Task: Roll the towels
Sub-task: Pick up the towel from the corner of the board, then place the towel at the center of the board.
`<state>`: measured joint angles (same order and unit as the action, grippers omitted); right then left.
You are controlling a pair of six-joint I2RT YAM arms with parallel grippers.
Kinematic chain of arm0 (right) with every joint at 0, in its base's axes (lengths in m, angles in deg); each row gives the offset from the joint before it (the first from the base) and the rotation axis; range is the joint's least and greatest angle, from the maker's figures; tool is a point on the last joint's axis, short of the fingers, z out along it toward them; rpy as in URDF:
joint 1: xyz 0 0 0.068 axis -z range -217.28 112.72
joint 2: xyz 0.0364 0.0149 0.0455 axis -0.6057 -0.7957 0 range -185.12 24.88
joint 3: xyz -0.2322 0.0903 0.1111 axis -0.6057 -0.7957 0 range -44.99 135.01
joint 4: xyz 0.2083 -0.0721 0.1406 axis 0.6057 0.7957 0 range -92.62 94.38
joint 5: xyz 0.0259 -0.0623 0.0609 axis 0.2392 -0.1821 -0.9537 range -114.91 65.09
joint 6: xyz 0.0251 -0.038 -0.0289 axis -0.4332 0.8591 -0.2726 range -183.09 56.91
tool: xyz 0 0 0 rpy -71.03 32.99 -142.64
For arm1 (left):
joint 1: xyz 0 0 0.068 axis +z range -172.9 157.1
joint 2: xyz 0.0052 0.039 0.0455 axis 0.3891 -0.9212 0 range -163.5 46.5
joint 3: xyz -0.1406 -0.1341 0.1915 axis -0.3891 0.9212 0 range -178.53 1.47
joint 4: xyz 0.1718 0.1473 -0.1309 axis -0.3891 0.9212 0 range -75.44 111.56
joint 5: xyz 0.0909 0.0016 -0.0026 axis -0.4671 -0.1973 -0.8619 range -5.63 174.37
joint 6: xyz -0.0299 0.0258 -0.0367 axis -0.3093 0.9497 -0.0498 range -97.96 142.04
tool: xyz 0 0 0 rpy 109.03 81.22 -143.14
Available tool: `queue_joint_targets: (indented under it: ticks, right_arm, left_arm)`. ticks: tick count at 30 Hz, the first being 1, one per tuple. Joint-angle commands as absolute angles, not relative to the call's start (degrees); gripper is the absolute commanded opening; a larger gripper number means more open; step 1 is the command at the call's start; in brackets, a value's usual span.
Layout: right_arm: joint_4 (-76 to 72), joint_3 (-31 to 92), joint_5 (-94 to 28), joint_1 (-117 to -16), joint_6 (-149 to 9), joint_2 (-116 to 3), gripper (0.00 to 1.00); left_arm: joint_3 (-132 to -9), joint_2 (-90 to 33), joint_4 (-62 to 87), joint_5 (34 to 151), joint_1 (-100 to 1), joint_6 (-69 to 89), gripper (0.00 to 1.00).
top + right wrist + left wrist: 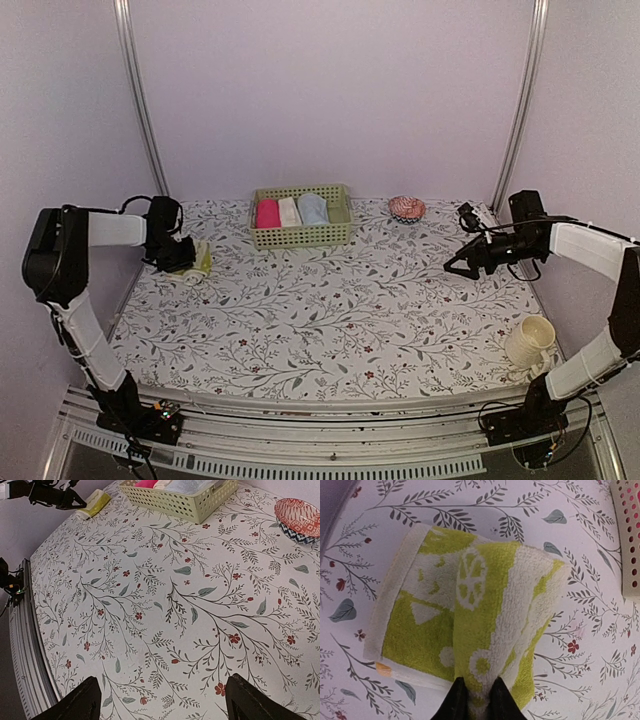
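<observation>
four towels, one pinched by the left end effector

i look first at the left side of the surface (330, 320), which carries a print of twigs and small red flowers. the yellow-green towel (470, 615) lies there, close to the left edge and well apart from the basket (300, 237). it is folded over itself, and from the left wrist view a thick fold runs toward the camera on top of a flatter layer with a pale border. the left end effector (477, 690) is low on this towel. its two black fingers (456, 700) are drawn near together, with a ridge of the terry cloth squeezed between them, so i read it as pinching the fold.

the light blue towel (313, 209) sits inside the basket right of its middle, just beside the cream-white roll (290, 211), and the pink roll (267, 213) is at the left end. the basket stands at the far middle of the surface.

the right end effector (162, 690) hangs above the right part of the surface with its fingers spread wide, and i see only bare pattern between them. it touches nothing.

a red patterned bowl (407, 208) stands to the right of the basket, near the back. a cream cup (530, 342) stands at the near right corner, beside the right arm.
</observation>
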<state>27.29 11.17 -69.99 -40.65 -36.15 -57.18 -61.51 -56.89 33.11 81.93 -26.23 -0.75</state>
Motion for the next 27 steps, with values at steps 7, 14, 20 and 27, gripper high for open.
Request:
queue_joint_targets:
  ticks: [7,14,20,27]
  right_arm:
    - [29.3,12.5,-72.4,-40.8,-34.4,-58.4,0.87]
    - [30.2,12.9,-74.4,-40.7,-33.4,-59.0,0.86]
    - [34.9,15.6,-77.9,-41.5,-29.5,-60.5,0.69]
    - [33.0,14.4,-65.7,-54.3,-27.8,-54.7,0.66]
  left_arm:
    - [-70.1,-38.4,42.2,79.8,-39.6,2.0,0.0]
    - [-58.7,-29.0,16.0,119.9,-49.0,-8.7,0.0]
    - [-52.2,-42.3,18.6,117.2,-51.5,-8.4,0.0]
    - [-51.1,-46.2,27.0,103.0,-57.3,-5.7,0.38]
